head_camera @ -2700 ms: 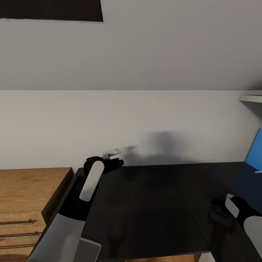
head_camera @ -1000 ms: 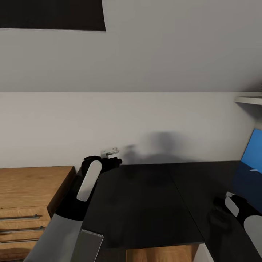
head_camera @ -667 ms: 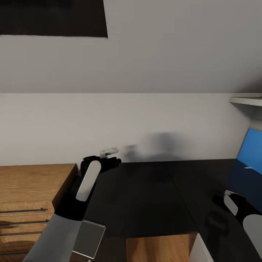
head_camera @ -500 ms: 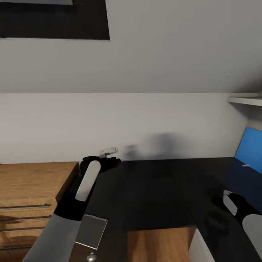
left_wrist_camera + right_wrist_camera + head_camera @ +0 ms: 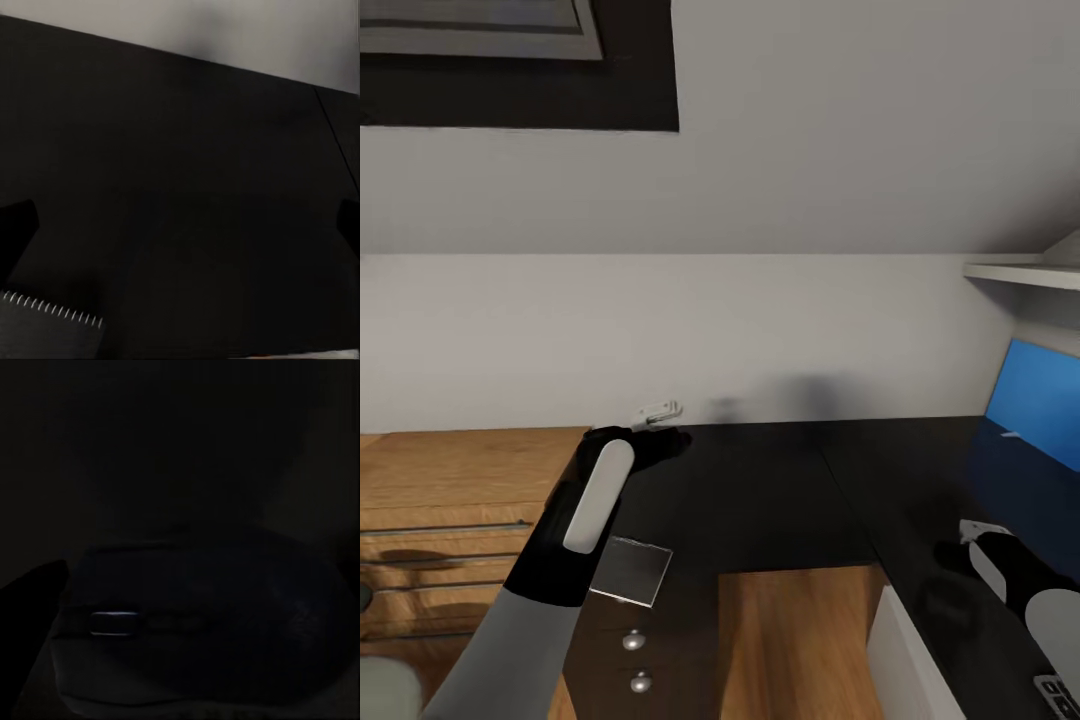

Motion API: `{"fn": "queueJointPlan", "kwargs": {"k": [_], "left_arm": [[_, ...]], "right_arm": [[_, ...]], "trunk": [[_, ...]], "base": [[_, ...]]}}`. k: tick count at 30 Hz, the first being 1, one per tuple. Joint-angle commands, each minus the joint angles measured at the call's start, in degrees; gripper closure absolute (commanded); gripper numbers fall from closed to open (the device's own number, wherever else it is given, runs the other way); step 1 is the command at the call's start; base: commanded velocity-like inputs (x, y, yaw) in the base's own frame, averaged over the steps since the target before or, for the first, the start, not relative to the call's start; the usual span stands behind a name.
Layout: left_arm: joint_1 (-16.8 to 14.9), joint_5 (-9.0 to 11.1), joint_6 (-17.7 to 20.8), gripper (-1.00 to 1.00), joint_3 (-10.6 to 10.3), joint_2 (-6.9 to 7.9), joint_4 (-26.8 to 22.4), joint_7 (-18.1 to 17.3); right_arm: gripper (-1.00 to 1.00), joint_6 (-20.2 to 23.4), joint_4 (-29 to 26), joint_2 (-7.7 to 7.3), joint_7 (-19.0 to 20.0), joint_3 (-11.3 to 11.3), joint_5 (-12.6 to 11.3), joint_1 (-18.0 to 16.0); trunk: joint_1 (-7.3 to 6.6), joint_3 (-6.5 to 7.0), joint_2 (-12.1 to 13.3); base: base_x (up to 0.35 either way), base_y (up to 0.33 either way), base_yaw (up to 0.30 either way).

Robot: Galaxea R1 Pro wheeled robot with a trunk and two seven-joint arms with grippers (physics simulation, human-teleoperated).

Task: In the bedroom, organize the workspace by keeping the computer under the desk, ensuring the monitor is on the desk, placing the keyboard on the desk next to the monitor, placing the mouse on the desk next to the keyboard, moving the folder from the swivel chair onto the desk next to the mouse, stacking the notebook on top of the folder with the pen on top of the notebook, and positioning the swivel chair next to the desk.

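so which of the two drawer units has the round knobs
The dark drawer unit under the black desk, below the left arm. Its fronts carry small round silver knobs, while the light wooden dresser beside it has long horizontal bar handles.

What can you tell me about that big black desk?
The desk has a glossy black top that mirrors the blue wall panel. It is L-shaped, running along the pale wall and turning down the right side, with wood floor showing in the inner corner. A dark drawer unit with round silver knobs sits under its left end, beside a wooden dresser.
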Motion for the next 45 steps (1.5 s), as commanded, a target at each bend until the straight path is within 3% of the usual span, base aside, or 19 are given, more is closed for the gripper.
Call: {"fn": "queueJointPlan", "kwargs": {"k": [1,8,13,17,24,33,34,38,45], "left_arm": [[-0.1,0.6,0.1,-1.00,0.0,0.09,-0.1,0.6],[-0.1,0.6,0.1,-1.00,0.0,0.58,-0.3,0.5],[-0.1,0.6,0.1,-1.00,-0.2,0.75,-0.3,0.4],[-0.1,0.6,0.1,-1.00,-0.3,0.77,-0.4,0.4],[-0.1,0.6,0.1,-1.00,-0.7,1.45,-2.2,0.4],[-0.1,0.8,0.1,-1.00,-0.7,1.48,-2.3,0.5],[-0.1,0.8,0.1,-1.00,-0.7,1.48,-2.3,0.5],[-0.1,0.8,0.1,-1.00,-0.7,1.48,-2.3,0.5],[0.0,0.6,0.1,-1.00,-0.7,3.97,-2.1,0.6]], "right_arm": [[1.00,0.3,0.0,-0.06,0.3,0.3,0.5,0.0],[1.00,0.2,0.3,-0.33,1.5,0.3,2.6,0.0],[1.00,0.2,0.4,-1.14,5.5,0.4,3.1,0.0],[1.00,0.2,0.5,-1.41,6.9,0.3,5.7,0.0],[1.00,-4.3,1.9,-2.95,6.8,0.0,6.9,0.0],[1.00,-5.5,2.5,-3.68,4.5,0.0,7.0,0.0],[-1.00,-5.5,2.5,-3.75,4.2,0.0,7.0,0.0],[-1.00,-5.5,2.6,-3.77,3.7,0.1,6.9,0.0],[-1.00,-8.3,1.9,-3.61,3.9,-0.7,6.6,0.0]], "trunk": [[-0.03,-0.07,0.0],[-0.03,-0.07,0.0],[-0.03,-0.07,0.0],[-0.03,-0.07,0.0],[-0.03,-0.07,0.0],[-0.03,-0.07,0.0],[-0.03,-0.07,0.0],[-0.03,-0.07,0.0],[-1.13,0.83,2.0]], "base": [[-0.321,0.000,0.000],[-0.329,0.000,0.000],[-0.315,0.000,0.000],[-0.120,0.000,0.000],[-0.014,0.000,0.000],[0.000,0.000,0.000],[0.000,0.000,0.000],[0.000,0.000,0.000],[0.000,0.000,0.000]]}}
